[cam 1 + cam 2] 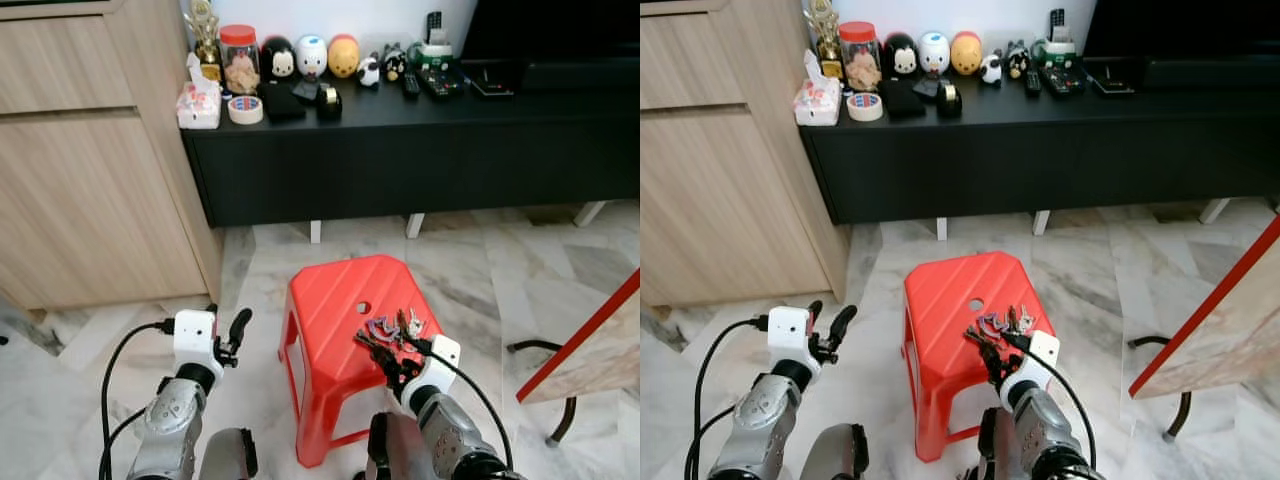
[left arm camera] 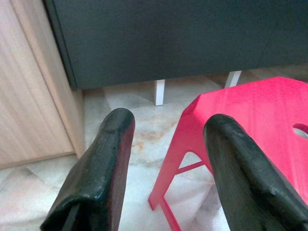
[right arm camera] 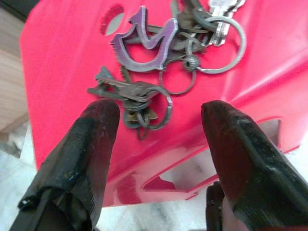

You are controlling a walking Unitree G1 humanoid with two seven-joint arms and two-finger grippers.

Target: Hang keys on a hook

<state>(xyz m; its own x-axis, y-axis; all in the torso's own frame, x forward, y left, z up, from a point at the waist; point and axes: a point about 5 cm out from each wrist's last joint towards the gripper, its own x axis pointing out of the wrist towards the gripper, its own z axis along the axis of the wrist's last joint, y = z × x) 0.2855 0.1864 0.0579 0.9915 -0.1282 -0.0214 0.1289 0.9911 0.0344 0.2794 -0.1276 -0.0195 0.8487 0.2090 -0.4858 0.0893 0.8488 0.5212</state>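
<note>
A bunch of keys (image 1: 392,327) with a purple clip (image 3: 144,41) and metal rings lies on the right part of a red plastic stool (image 1: 335,305). My right gripper (image 1: 383,353) hovers open just at the near edge of the stool, its fingers (image 3: 91,139) spread on either side of the keys and short of them. My left gripper (image 1: 228,335) is open and empty over the floor to the left of the stool.
A black low cabinet (image 1: 400,150) stands behind the stool, its top crowded with figurines, a jar (image 1: 239,60), tape and remotes. A wooden cupboard (image 1: 90,150) is on the left. A red-edged board (image 1: 590,350) leans at the right. Marble floor surrounds the stool.
</note>
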